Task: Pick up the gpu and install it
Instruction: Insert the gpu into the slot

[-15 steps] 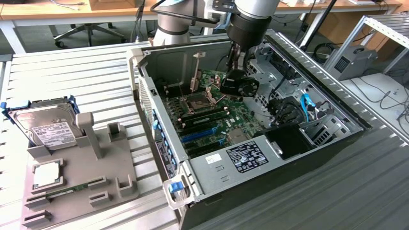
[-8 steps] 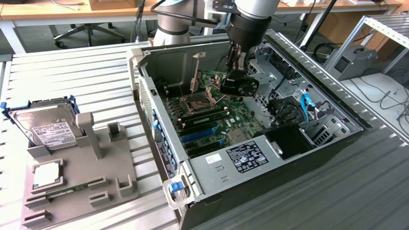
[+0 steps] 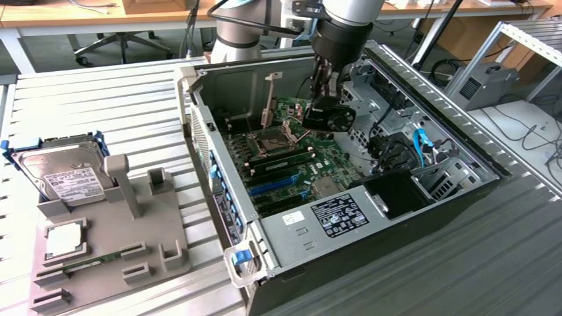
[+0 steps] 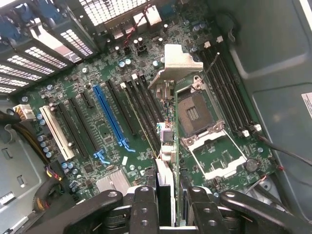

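Currently the gripper (image 3: 326,120) is inside the open computer case (image 3: 457,197), low over the motherboard (image 3: 303,164).

Wrist view: gripper (image 4: 168,197) is closed on the gpu (image 4: 169,141). Its two black fingers (image 4: 146,204) press on either face of the card, so the jaws stand about a third open, around the card's full thickness.
- Card is seen edge-on, upright, running straight away from the fingertips.
- Silver bracket (image 4: 176,64) is at the far end, well apart from the fingers.

Position of gpu over the board:
- It lies between the row of black expansion slots and the open CPU socket (image 4: 196,113).
- Blue slot (image 4: 110,116) and white slot (image 4: 56,132) are off to one side, and the card is not over either.
- Whether the card's lower edge touches a slot or hangs just above cannot be told from this angle. It looks slightly clear of the board, but that is uncertain.

Exterior view: the arm comes down from the top of the picture into the case. At the exterior view's left, a grey fixture tray (image 3: 131,224) sits on the slatted table (image 3: 114,99), well apart from the case. A silver hard drive (image 3: 68,176) stands propped in it.
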`<state>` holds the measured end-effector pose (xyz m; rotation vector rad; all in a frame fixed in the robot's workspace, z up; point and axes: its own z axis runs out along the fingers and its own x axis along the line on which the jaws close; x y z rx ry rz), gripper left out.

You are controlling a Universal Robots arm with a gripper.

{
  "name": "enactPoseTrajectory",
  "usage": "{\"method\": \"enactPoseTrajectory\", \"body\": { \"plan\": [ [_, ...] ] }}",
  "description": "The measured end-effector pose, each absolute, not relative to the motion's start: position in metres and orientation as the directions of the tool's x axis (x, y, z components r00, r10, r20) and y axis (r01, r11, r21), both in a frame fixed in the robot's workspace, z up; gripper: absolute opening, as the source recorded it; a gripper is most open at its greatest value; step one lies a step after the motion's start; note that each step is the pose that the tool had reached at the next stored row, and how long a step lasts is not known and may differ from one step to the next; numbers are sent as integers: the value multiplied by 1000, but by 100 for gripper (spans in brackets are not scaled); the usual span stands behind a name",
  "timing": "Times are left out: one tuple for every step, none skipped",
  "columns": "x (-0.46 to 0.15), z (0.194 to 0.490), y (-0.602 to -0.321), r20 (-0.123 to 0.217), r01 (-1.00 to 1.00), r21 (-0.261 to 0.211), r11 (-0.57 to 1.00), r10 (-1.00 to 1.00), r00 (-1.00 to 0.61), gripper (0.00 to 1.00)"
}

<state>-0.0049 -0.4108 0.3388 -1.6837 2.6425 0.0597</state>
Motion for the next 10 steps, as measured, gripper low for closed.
{"method": "enactPoseTrajectory", "body": {
  "plan": [
    [-5, 339, -411, -27, -908, 28, 417, -908, -418, 29],
    [-5, 339, -411, -27, -910, 28, 414, -909, -415, 29],
    [-5, 339, -411, -27, -911, 28, 410, -911, -411, 29],
    [-5, 339, -411, -27, -913, 28, 407, -913, -408, 29],
    [-5, 339, -411, -27, -915, 28, 403, -915, -404, 29],
    [-5, 339, -411, -27, -916, 28, 400, -916, -400, 29],
    [-5, 339, -411, -27, -918, 28, 396, -918, -396, 29],
    [-5, 339, -411, -27, -919, 28, 392, -919, -393, 29],
    [-5, 339, -411, -27, -921, 28, 388, -921, -388, 29],
    [-5, 339, -411, -27, -923, 28, 384, -923, -385, 29]
  ]
}}
